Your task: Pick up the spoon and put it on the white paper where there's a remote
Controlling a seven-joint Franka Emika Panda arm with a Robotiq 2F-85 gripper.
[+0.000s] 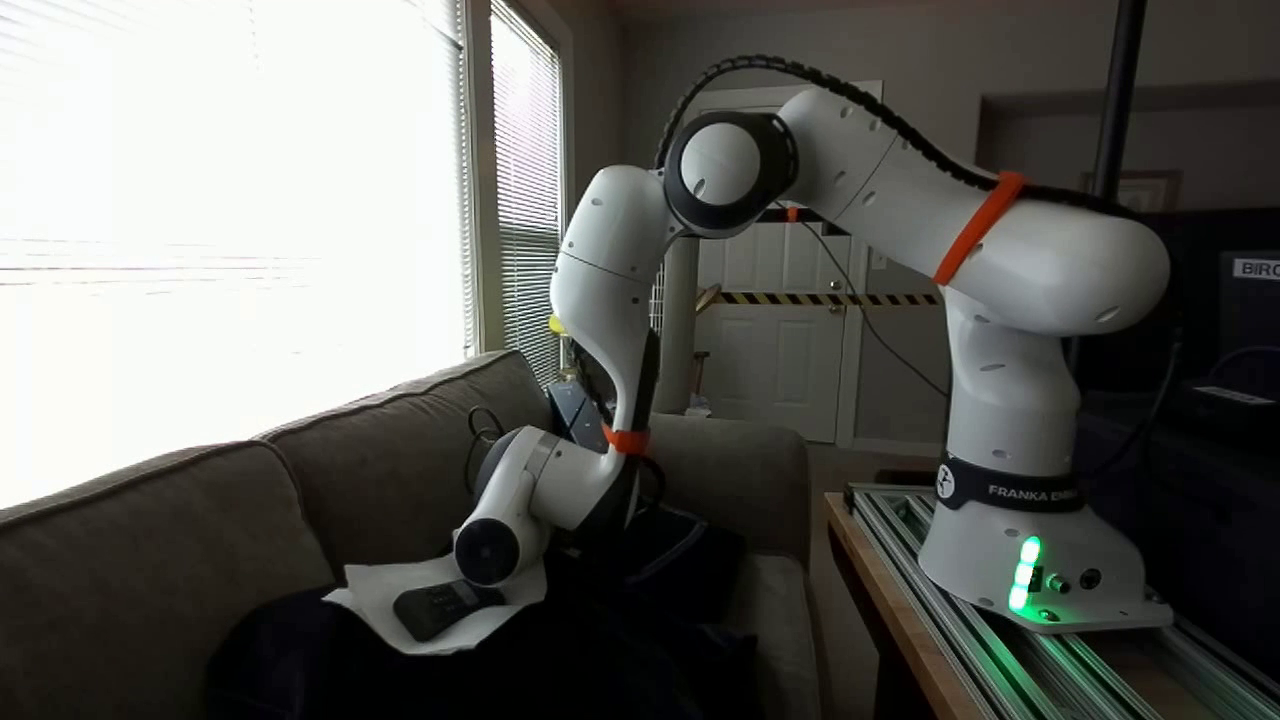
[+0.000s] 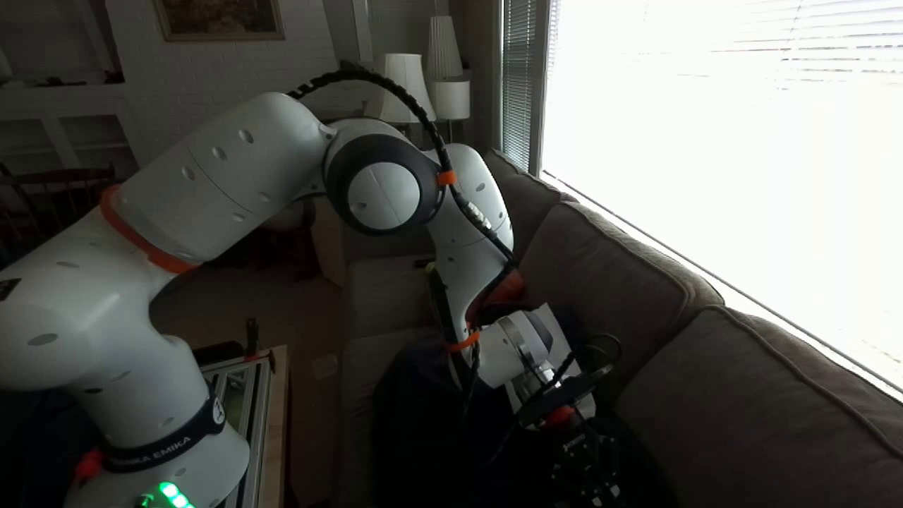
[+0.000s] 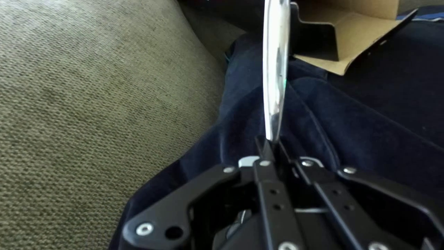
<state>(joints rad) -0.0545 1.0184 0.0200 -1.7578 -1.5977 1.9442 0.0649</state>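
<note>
"Here, in the wrist view, what does the gripper (image 3: 272, 147) hold?"

"The spoon (image 3: 275, 69), pinched in its narrowed grip, the upper part running out of view."

"And containers?"

"An open cardboard box (image 3: 357, 38), partly shown, on dark cloth (image 3: 381, 111); its contents cannot be told. In an exterior view, the white paper (image 1: 390, 580) bears the remote (image 1: 440, 610)."
</note>
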